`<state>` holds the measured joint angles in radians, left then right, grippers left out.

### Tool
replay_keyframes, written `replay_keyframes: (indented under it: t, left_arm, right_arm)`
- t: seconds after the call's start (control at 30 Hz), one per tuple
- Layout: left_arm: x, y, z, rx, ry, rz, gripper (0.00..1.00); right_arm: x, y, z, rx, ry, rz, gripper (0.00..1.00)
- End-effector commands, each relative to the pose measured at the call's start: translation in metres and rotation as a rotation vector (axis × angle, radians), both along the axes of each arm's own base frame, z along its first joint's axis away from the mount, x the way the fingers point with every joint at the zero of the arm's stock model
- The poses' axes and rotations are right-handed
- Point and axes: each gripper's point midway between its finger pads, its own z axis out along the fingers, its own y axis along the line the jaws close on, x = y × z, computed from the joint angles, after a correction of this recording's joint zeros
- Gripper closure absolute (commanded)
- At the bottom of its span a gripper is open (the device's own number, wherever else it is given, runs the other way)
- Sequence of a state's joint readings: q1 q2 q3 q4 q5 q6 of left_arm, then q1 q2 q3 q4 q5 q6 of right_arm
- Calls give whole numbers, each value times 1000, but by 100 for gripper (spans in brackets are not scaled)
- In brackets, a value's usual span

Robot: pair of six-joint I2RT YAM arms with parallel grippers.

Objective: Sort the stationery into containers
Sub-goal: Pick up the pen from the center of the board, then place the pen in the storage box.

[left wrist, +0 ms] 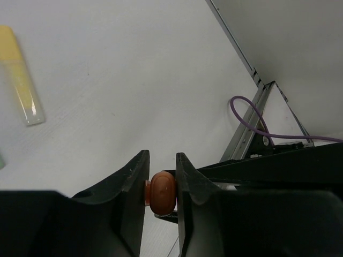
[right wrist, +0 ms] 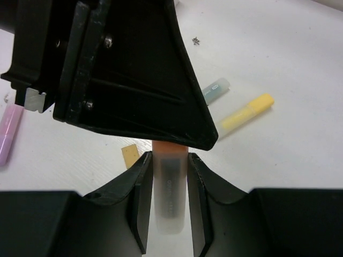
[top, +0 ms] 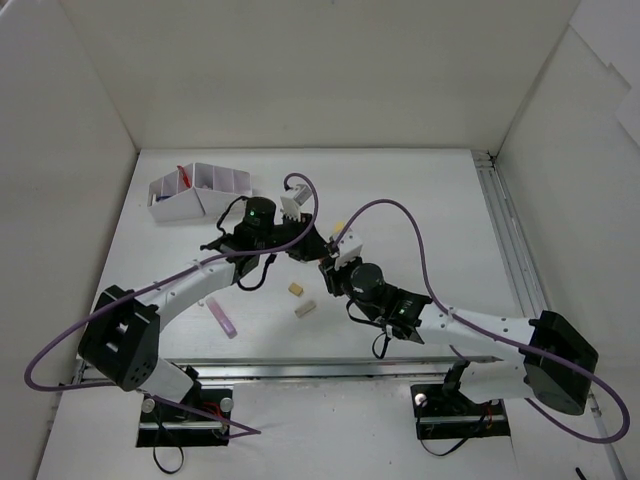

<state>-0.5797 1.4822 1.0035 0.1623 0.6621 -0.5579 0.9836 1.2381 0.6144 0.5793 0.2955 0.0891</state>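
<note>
Organizer box [top: 178, 210] holds red pen [top: 183, 177] (table's far left).

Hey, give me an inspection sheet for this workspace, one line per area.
Surface: white table, no spills seen.
Job's things: orange marker held off the table; pink marker, yellow marker and erasers lie loose; organizer box at far left.
Clutter: tiny dark specks.
End effectors: left end effector shut on the orange marker, right end effector opening around it.
Cables: purple cables loop over both arms.
Surroundings: white walls; metal rail on the right.
</note>
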Motion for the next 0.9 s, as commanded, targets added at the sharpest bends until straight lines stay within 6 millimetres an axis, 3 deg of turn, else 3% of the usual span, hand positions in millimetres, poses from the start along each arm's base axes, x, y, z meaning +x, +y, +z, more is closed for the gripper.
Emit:
replay_keyframes:
  t: [0.0,0.03,0.07,0.13,0.17,0.2,0.27,0.3,0.33,0.43,0.5,0.53,0.7,0.77,0.8,0.87]
  left_arm:
    - [5,-8,33,-53,-82,-22,100]
    - [10,-4,35,-42,-100,-7,100]
    - [13,-1,34,-15,-99,14,100]
    - [38,21,48,4,-140,100,100]
    - [49,33,51,28,-172,142,100]
    - [62,45,60,34,-194,189,100]
    - [96,87,65,83,-223,317,100]
    - [110,102,80,90,-260,368,100]
    - [127,130,84,111,-275,441,100]
    - [162,184,101,170,-323,580,100]
    - [186,209,115,208,-368,651,100]
    - [198,230,114,244,-371,713,100]
    - [251,272,119,330,-402,792,100]
    - [266,283,103,367,-368,818,100]
    - [272,293,109,375,-382,846,100]
    - [282,310,99,427,-370,902,100]
  right_arm:
    - [19,5,78,174,-178,-74,83]
    - [20,4,80,182,-177,-84,71]
    - [20,2,82,187,-180,-88,48]
    - [19,0,80,193,-174,-97,30]
    - [18,-3,83,203,-177,-102,8]
    - [17,-8,76,194,-168,-114,2]
    - [16,-17,75,203,-169,-146,2]
    - [16,-23,69,195,-164,-164,2]
    - [17,-30,68,195,-163,-193,2]
    - [23,-56,61,197,-150,-258,2]
    - [26,-69,50,178,-114,-297,2]
    - [29,-77,48,166,-108,-321,2]
    - [35,-99,33,89,-57,-390,2]
    - [39,-108,31,77,-50,-421,2]
    - [40,-110,29,70,-45,-428,2]
    - [44,-118,26,63,-33,-454,2]
